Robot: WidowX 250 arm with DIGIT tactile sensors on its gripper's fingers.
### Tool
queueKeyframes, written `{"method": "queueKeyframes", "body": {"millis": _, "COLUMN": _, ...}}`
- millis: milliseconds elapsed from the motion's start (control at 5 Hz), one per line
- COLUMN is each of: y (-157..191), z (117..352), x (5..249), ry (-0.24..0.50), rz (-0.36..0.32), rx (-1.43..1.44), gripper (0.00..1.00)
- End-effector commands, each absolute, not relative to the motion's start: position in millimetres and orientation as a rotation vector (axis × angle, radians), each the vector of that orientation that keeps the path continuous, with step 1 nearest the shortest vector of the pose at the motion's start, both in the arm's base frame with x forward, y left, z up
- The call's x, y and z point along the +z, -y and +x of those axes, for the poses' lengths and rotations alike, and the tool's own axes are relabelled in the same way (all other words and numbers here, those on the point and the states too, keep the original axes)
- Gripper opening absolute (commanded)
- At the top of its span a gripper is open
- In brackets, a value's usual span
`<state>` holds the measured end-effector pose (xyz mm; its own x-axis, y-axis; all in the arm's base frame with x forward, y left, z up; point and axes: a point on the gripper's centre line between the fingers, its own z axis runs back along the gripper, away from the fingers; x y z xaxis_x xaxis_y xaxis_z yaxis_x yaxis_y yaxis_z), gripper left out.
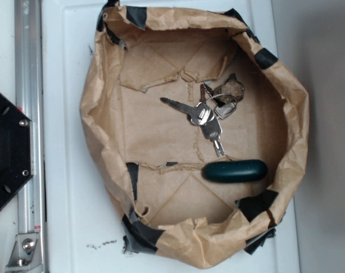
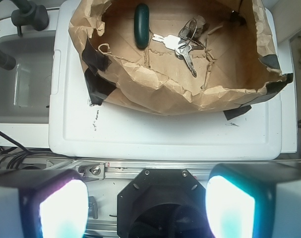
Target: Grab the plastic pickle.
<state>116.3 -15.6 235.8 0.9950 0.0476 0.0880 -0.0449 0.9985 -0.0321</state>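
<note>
No readable text anywhere; only faint black scribbled marks (image 2: 96, 120) on the white plastic lid (image 2: 165, 134), ahead of the gripper, too smudged to read.

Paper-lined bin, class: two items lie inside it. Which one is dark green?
The plastic pickle, a smooth, glossy capsule lying on the brown paper. The other item is a bunch of silver keys on a ring, flat and metallic.

The claw (image 2: 148, 208) shows two grey fingers (image 2: 38, 203) with pale, seemingly overexposed pads; beyond it is a black screwed base.

Keys (image 1: 208, 112) in paper tray (image 1: 178, 239)
</note>
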Motion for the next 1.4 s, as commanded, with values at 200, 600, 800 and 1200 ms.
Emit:
{"method": "queueKeyframes", "body": {"millis": 200, "y": 4.3, "z": 160.5, "x": 199.6, "ry": 0.177, "rz": 0.032, "rx": 0.105, "gripper": 1.0}}
{"method": "queueKeyframes", "body": {"millis": 600, "y": -18.3, "z": 235.5, "x": 168.3, "ry": 0.313, "rz": -0.131, "rx": 0.027, "gripper": 1.0}}
{"method": "queueKeyframes", "body": {"millis": 800, "y": -30.6, "z": 275.1, "x": 146.9, "ry": 0.274, "rz": -0.144, "rx": 0.032, "gripper": 1.0}}
{"method": "queueKeyframes", "body": {"millis": 1200, "y": -4.7, "z": 300.9, "x": 97.2, "ry": 0.247, "rz": -0.124, "rx": -0.043, "gripper": 1.0}}
